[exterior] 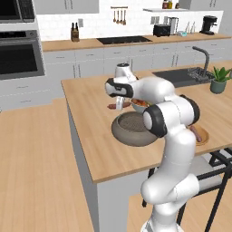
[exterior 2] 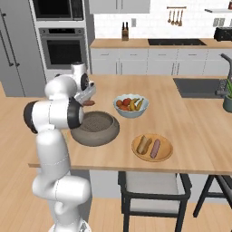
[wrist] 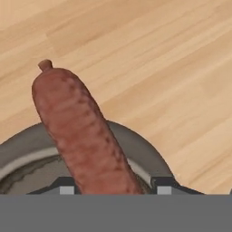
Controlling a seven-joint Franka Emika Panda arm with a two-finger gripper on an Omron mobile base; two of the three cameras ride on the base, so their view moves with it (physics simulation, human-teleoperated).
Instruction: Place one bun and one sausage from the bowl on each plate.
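Island counter (exterior: pixel 90 136) is filling mid-frame in both base views. Grey bowl (exterior 2: pixel 95 129) is sitting at centre-left of the right base view, its rim (wrist: pixel 136 145) showing low in the hand view. Wooden plate (exterior 2: pixel 152 147) is lying right of the bowl, carrying a bun (exterior 2: pixel 144 143) and a sausage (exterior 2: pixel 155 148) side by side. Fruit bowl (exterior 2: pixel 130 105) is standing just behind. Gripper (wrist: pixel 115 189) is clamping a second sausage (wrist: pixel 81 136), hanging above the bowl's far rim, at centre of the left base view.
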